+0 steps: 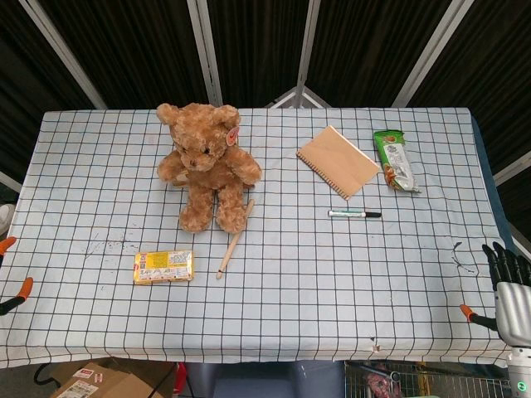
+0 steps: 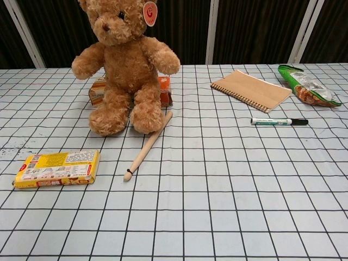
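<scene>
A brown teddy bear sits upright on the checked tablecloth, left of centre. A wooden stick leans against its foot. In front of it on the left lies a yellow packet. My right hand hangs off the table's right edge, fingers apart and pointing up, holding nothing. The thing nearest to it is a black scribble mark. My left hand shows only in the head view.
A tan spiral notebook, a black-capped marker and a green snack bag lie at the back right. An orange box stands behind the bear. The orange tips of my left hand show at the left table edge.
</scene>
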### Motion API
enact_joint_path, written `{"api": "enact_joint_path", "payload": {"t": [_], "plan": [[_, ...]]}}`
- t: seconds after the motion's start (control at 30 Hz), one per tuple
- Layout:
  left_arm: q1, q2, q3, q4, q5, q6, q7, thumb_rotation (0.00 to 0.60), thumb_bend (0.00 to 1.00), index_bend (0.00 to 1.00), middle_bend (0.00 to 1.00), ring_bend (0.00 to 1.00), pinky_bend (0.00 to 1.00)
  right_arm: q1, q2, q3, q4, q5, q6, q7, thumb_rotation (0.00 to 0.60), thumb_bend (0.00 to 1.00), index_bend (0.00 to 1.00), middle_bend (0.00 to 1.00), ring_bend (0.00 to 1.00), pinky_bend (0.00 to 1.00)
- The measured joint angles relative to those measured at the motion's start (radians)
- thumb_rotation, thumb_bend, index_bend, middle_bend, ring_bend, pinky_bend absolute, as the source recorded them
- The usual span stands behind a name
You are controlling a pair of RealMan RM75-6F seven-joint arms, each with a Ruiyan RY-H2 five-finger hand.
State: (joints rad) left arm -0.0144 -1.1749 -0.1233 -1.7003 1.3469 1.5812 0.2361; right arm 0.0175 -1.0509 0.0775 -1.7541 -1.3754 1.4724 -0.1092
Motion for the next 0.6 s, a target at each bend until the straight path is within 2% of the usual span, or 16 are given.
{"api": "enact_joint_path", "payload": {"t": [0.23, 0.37, 0.5, 0.6], "plan": [[-0.019, -0.007, -0.018, 0.019, -0.025, -0.040, -0.064, 0.600, 0.31, 0.23, 0.05, 0.00, 0.00, 0.001, 0.002, 0.005, 0.011, 0.026, -0.016, 0.026, 0.600, 0.13, 0.00, 0.00, 0.00, 0.00], [-0.041, -0.010, -0.038, 0.028, -0.025, -0.073, -0.180, 0.600, 0.28, 0.24, 0.05, 0.00, 0.00, 0.002, 0.004, 0.013, 0.020, 0.034, -0.019, 0.048, 0.600, 0.13, 0.00, 0.00, 0.00, 0.00], [-0.090, -0.006, -0.076, 0.039, -0.062, -0.183, -0.350, 0.600, 0.27, 0.19, 0.03, 0.00, 0.00, 0.006, 0.002, 0.014, 0.026, 0.042, -0.031, 0.050, 0.600, 0.13, 0.00, 0.00, 0.00, 0.00], [-0.144, 0.007, -0.108, 0.042, -0.111, -0.320, -0.432, 0.600, 0.25, 0.15, 0.02, 0.00, 0.00, 0.013, -0.001, 0.017, 0.031, 0.058, -0.049, 0.046, 0.600, 0.13, 0.00, 0.00, 0.00, 0.00]]}}
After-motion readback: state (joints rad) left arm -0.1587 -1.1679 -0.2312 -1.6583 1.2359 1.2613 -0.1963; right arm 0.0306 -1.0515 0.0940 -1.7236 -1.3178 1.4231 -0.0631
